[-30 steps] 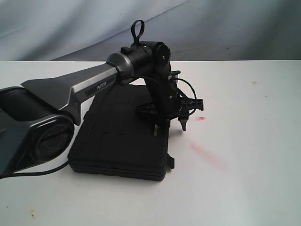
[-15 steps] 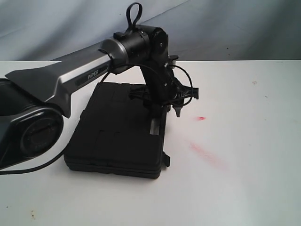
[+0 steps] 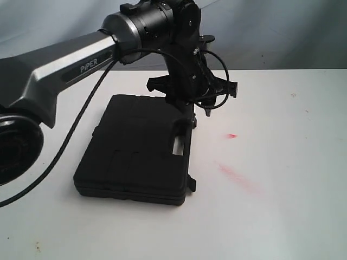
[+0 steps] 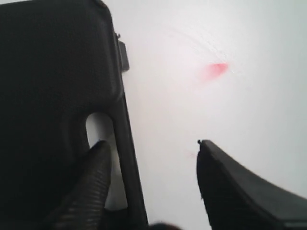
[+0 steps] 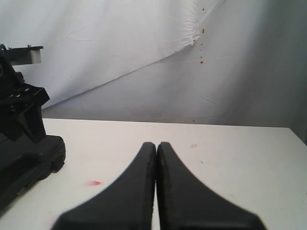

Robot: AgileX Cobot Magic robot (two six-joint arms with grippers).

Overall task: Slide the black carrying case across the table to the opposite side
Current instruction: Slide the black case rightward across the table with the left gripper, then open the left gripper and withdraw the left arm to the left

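The black carrying case [image 3: 135, 154] lies flat on the white table [image 3: 293, 206], left of centre, with its handle edge toward the middle. My left gripper [image 3: 199, 116] hangs open just above that edge. In the left wrist view the left gripper [image 4: 152, 143] straddles the handle bar [image 4: 128, 148]: one finger [image 4: 91, 177] is over the handle slot of the case [image 4: 53, 91], the other [image 4: 235, 187] over bare table [image 4: 192, 110]. My right gripper [image 5: 156, 144] is shut on nothing, well above the table [image 5: 240, 143], and faces the backdrop. It is outside the exterior view.
Red smears mark the table right of the case: a small spot [image 3: 232, 135] and a longer streak [image 3: 238, 176]. The spot also shows in the wrist views [image 4: 216, 69] [image 5: 93, 183]. A grey-white cloth backdrop [image 3: 282, 32] hangs behind the table's far edge.
The left arm has risen and its gripper has lifted off the case's handle edge. The case has shifted a little to the left. The right gripper's motion cannot be judged.
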